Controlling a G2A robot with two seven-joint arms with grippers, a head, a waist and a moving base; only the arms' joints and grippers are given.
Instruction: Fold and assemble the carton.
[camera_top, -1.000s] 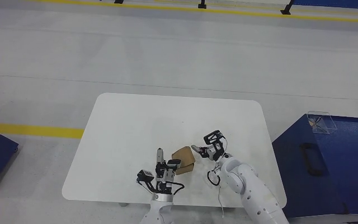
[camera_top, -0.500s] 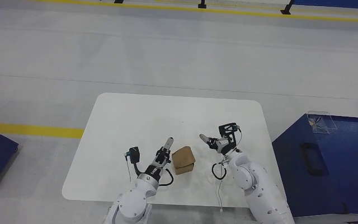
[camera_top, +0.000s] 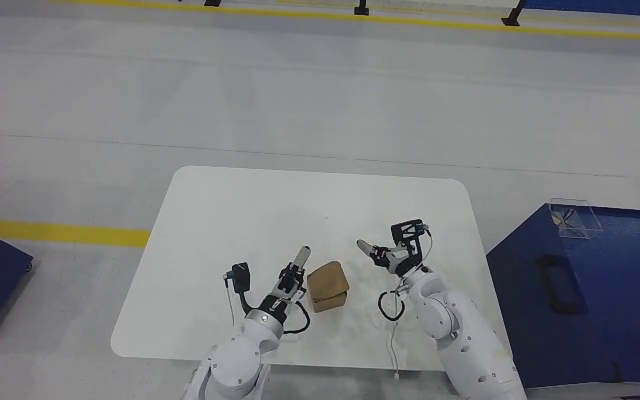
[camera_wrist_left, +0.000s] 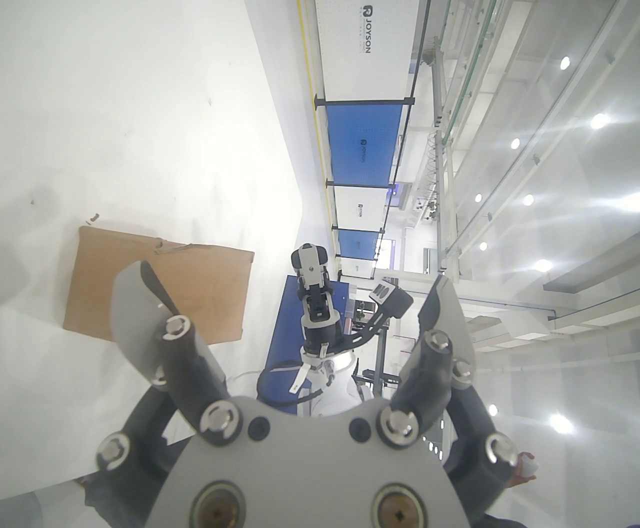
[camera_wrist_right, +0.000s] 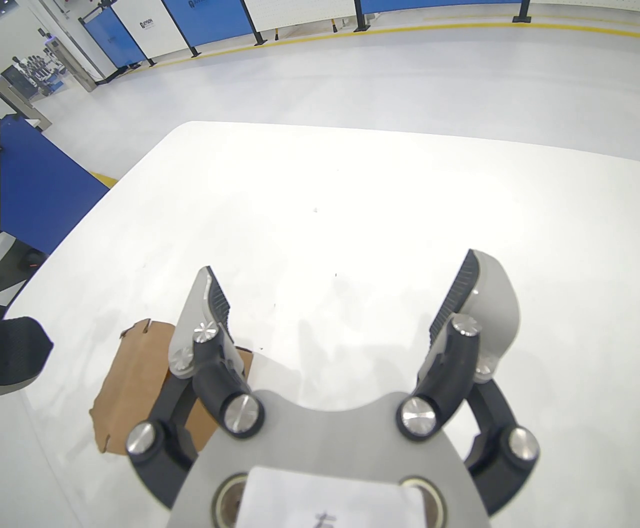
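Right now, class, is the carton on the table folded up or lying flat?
Folded up: the carton stands as a closed box, with a top face and side walls showing in the top view.

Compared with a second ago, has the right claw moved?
Yes. The right gripper has drawn back from the carton, toward the far right corner of the table; the carton stayed put.

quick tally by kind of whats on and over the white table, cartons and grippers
brown cardboard carton: 1
grippers: 2 (left gripper and right gripper, both open)
white table: 1
total: 4
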